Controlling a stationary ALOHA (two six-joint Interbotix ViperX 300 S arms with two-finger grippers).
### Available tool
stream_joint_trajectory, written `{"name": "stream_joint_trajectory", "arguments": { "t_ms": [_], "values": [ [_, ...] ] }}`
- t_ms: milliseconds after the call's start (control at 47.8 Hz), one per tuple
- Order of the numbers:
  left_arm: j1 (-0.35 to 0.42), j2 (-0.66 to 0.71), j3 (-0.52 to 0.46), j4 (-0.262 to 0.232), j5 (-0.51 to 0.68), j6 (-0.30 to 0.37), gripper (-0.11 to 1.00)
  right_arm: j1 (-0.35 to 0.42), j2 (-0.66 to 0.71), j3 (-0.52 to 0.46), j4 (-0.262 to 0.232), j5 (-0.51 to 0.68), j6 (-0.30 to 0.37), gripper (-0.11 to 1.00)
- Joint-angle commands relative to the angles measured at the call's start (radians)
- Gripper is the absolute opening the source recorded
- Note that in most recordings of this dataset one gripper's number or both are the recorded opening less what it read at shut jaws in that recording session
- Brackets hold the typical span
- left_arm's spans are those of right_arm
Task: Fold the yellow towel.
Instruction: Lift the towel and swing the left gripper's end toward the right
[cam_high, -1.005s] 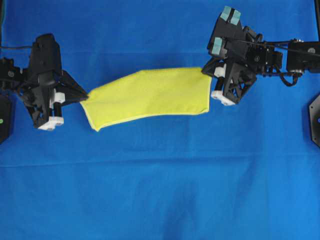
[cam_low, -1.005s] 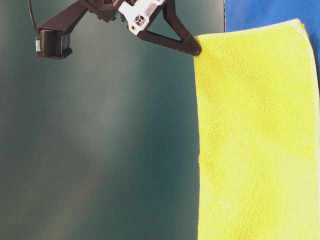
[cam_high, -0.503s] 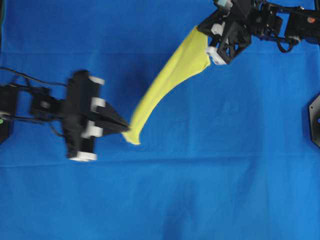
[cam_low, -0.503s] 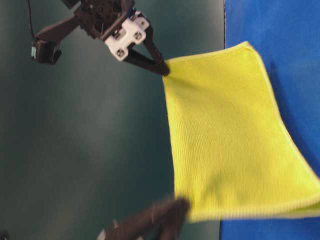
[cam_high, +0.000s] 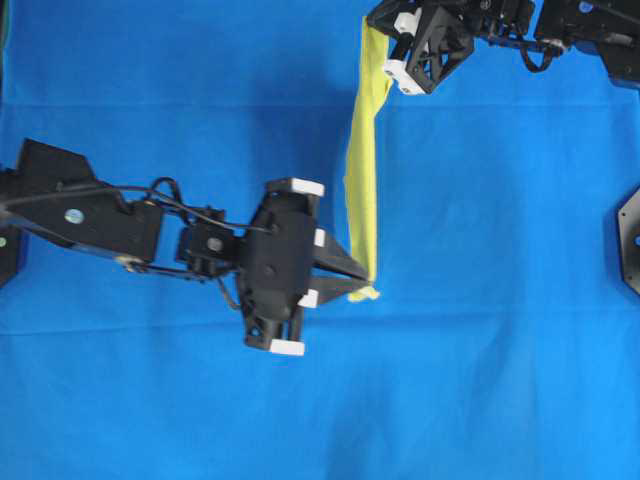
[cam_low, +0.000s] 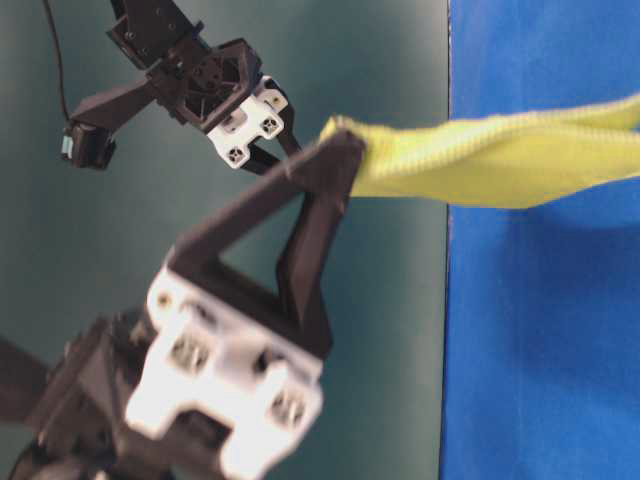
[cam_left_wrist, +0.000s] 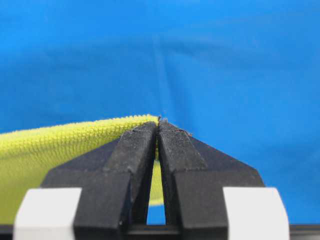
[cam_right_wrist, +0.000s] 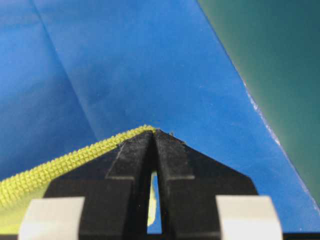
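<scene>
Yellow microfibre towel (cam_high: 362, 170), thin, bright and already doubled over, hangs stretched in the air between the two arms, reading in the overhead view as a narrow band that runs from about twelve o'clock down to the middle of the blue cloth-covered worktop (cam_high: 500, 380). The left pincer (cam_high: 366, 290) has its black jaws pressed together on the band's six o'clock corner, and the left wrist view shows the woven cloth nipped right at the tips. The right pincer (cam_high: 375, 25) is likewise clamped on the twelve o'clock corner, close to the far edge of that view. In the table-level view the towel (cam_low: 480, 160) looks taut and slightly twisted, clear of the blue surface. My reading is that this is the carry-and-turn part of a fold: the doubled cloth is held up and needs laying down flat before the next crease. That next move probably calls for both arms to lower together while keeping tension, so the hanging edge lands first and no wrinkle is trapped, then for one end to be brought over the other. Room looks generous from three through nine o'clock on the worktop; the tight spot is at twelve o'clock, where the right arm sits near the blue cloth's border and the dark green surround (cam_right_wrist: 280, 55).
</scene>
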Motion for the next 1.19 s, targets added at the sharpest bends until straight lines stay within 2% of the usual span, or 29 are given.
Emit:
{"name": "stream_joint_trajectory", "arguments": {
  "t_ms": [0,209,377,670,880,1005,1173],
  "values": [
    [-0.018,0.006,-0.049,0.0,-0.008,0.008,0.02,-0.023,-0.012,-0.017,-0.006,-0.008,0.002,0.02],
    [-0.018,0.034,-0.078,0.0,-0.008,0.018,0.02,-0.028,-0.034,0.011,-0.006,-0.009,0.002,0.02],
    [-0.018,0.063,-0.117,0.0,-0.014,0.023,0.02,-0.049,-0.086,0.074,-0.006,-0.008,0.003,0.02],
    [-0.017,0.23,-0.314,0.0,-0.015,0.112,0.02,-0.081,-0.222,0.213,-0.006,-0.003,0.006,0.02],
    [-0.002,0.339,-0.433,0.0,-0.015,0.118,0.02,-0.095,-0.304,0.285,-0.006,0.021,0.006,0.02],
    [0.006,0.373,-0.459,0.002,-0.017,0.118,0.02,-0.097,-0.31,0.301,-0.006,0.028,0.003,0.02],
    [0.008,0.371,-0.43,0.0,-0.018,0.117,0.02,-0.097,-0.25,0.291,-0.006,0.002,0.002,0.02]
  ]
}}
